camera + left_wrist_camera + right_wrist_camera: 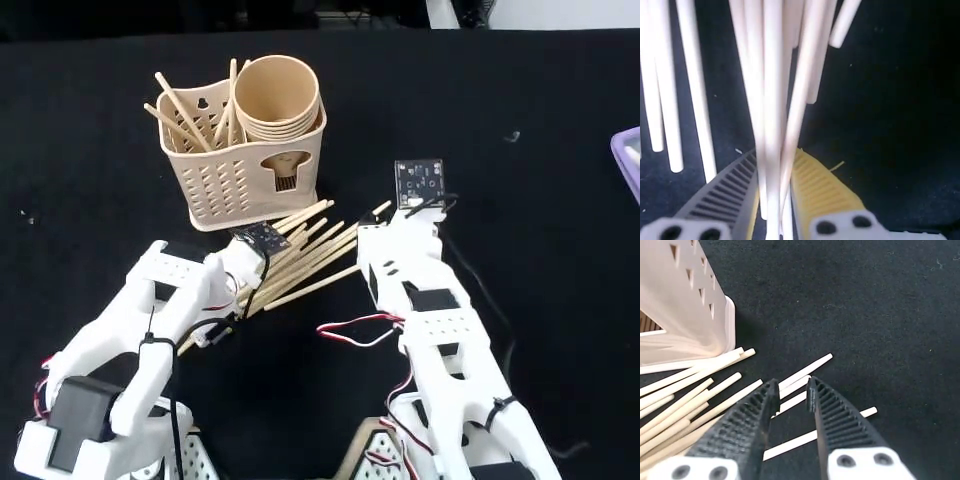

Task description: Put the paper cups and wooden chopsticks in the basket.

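A beige slotted basket (225,178) stands at the back of the black table. It holds a stack of paper cups (278,96) and several wooden chopsticks (188,112). More chopsticks (305,255) lie fanned on the table just in front of it. My left gripper (774,172) is shut on a few of these chopsticks (771,110), its grey and yellow fingers (820,187) pressing on either side. In the high view it sits at the bundle's near end (248,268). My right gripper (791,389) hovers over the far ends of the loose chopsticks (805,371), slightly open with nothing between its black fingers (837,422).
The basket's wall (685,305) stands close beside my right gripper. A purple object (626,158) sits at the table's right edge. Red and white cables (360,328) hang between the two arms. Open black table lies to the right of the basket.
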Robot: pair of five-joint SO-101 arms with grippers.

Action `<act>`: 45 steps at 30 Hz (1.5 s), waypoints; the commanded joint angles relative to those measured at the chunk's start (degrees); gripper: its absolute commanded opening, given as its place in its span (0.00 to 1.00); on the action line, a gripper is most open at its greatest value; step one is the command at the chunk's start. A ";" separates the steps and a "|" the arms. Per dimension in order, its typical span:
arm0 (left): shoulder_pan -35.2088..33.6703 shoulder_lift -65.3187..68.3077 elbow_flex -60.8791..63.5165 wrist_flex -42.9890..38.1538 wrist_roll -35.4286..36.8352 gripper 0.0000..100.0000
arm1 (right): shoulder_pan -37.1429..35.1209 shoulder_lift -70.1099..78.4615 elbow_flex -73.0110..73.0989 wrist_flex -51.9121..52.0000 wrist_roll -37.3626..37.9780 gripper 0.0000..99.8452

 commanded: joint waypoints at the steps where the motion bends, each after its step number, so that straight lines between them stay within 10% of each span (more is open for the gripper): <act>1: -0.22 -0.70 -0.48 3.96 -4.48 0.03 | 1.23 -1.98 -0.31 -1.23 0.09 0.10; 19: -7.52 -0.70 -5.58 7.47 -9.32 0.18 | 1.14 -1.98 -0.31 -1.23 0.09 0.10; 45: -2.42 0.00 0.31 -8.18 0.79 0.03 | 1.14 -1.98 -0.31 -1.23 0.09 0.10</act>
